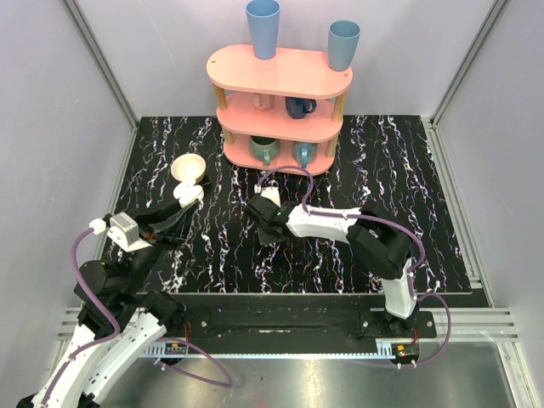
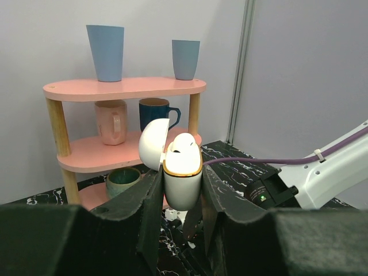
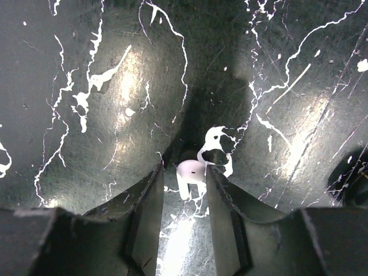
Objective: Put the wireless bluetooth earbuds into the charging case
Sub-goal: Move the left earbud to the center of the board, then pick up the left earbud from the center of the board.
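My left tool (image 2: pixel 181 195) is clenched on the charging case (image 2: pixel 182 175), holding it upright with its lid (image 2: pixel 153 144) open so the opening faces up, while my right tool (image 3: pixel 184 179) straddles the loose earbud (image 3: pixel 191 171) lying on the desk (image 3: pixel 86 144); whether it's pinched, I can't tell.

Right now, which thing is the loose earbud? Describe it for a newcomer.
In front of the pink shelf, the right gripper points down at the middle of the black marbled table. The earbud lies on the table between its fingers: a tiny white bud with a short stem, far smaller than the open white case in the left gripper.
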